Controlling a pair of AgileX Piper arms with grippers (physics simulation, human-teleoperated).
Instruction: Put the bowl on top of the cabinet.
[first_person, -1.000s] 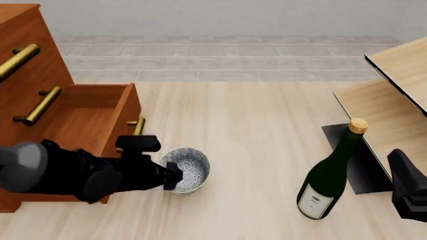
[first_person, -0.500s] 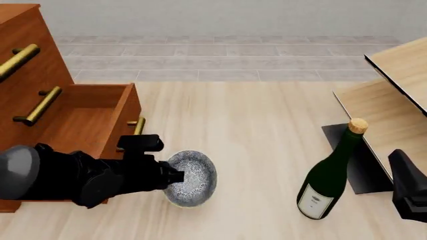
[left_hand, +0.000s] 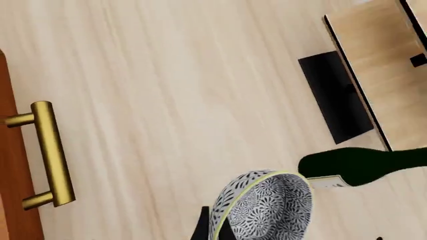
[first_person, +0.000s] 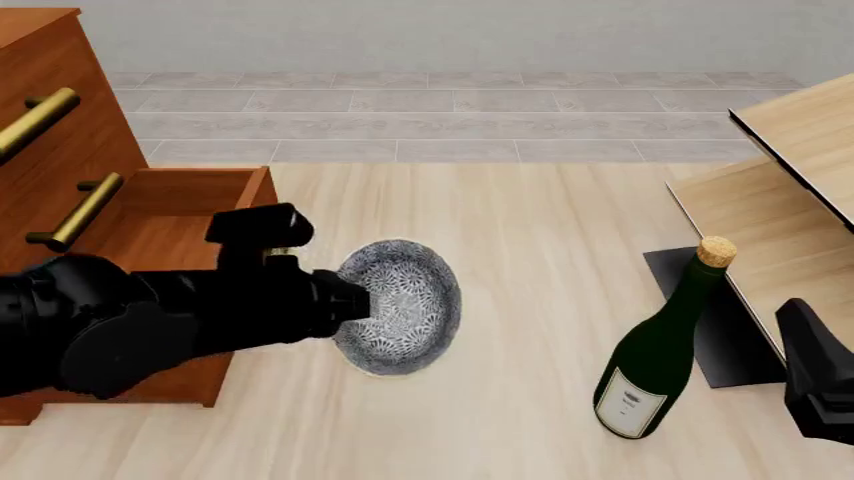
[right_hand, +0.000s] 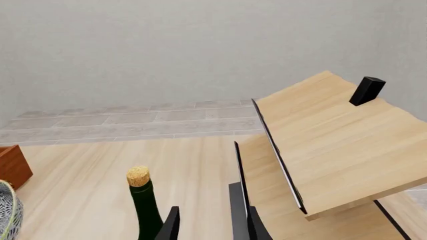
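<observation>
Left tool (first_person: 350, 300) clenched on the rim of the bowl (first_person: 398, 306); bowl held clear of the tabletop (first_person: 534, 230), tipped on edge so its speckled inside faces the front camera. In the left wrist view the bowl (left_hand: 267, 207) shows its patterned inside and pale rim, with a dark finger (left_hand: 203, 227) at the rim.

Bowl sits just beside the front of the open drawer (first_person: 174, 225) of the cabinet (first_person: 67, 130), reddish-brown, brass bar handles (first_person: 83, 210). Cabinet top barely in view at upper left of the front view, well above the bowl.

Wine bottle (first_person: 661, 350), dark green, cork stopper, stands upright on the tabletop to the right, near a pale wood shelf unit (first_person: 787, 190).

Right tool (right_hand: 207, 225) low at the right edge, near the bottle; fingers (right_hand: 171, 226) apart, released, nothing between them.
</observation>
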